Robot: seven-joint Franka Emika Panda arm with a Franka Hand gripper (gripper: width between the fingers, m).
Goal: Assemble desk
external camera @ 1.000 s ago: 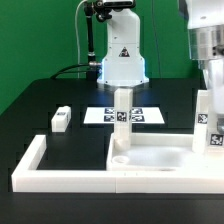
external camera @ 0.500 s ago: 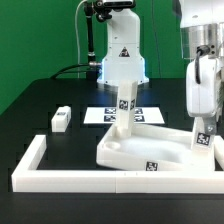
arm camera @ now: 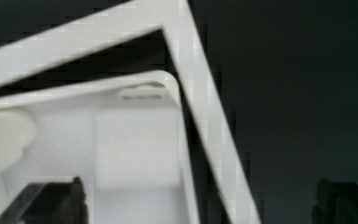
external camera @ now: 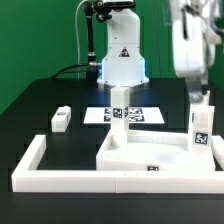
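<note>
Border rail: the long white U-shaped plastic rail point(external camera: 70, 178) is lying nearest to the camera on the black bench point(external camera: 50, 100), and it is framing the work area.
Tabletop: the flat white rectangular plastic tabletop panel point(external camera: 150, 157) is lying inside the rail, close against its front bar, toward the exterior view's right.
Standing legs: one short square white leg with a black-and-white tag point(external camera: 119, 115) is standing upright at the far corner of the panel on the exterior view's left; a second tagged leg point(external camera: 199, 128) is standing at the corner on the exterior view's right.
Loose leg: a small white leg piece point(external camera: 61, 119) is lying on the bench, well apart on the exterior view's left.
Marker board: the thin flat white marker board point(external camera: 143, 116) is lying behind the panel.
Jaws: the arm's two-finger gripper point(external camera: 201, 95) is hanging just above the right leg; its dark fingertips point(arm camera: 48, 200) are standing wide and are holding nothing.
Step, as a judgement: the right leg seems freshly set in its hole.
Advice: rise straight up so the fingers are not brushing the leg, then go for the loose leg.
</note>
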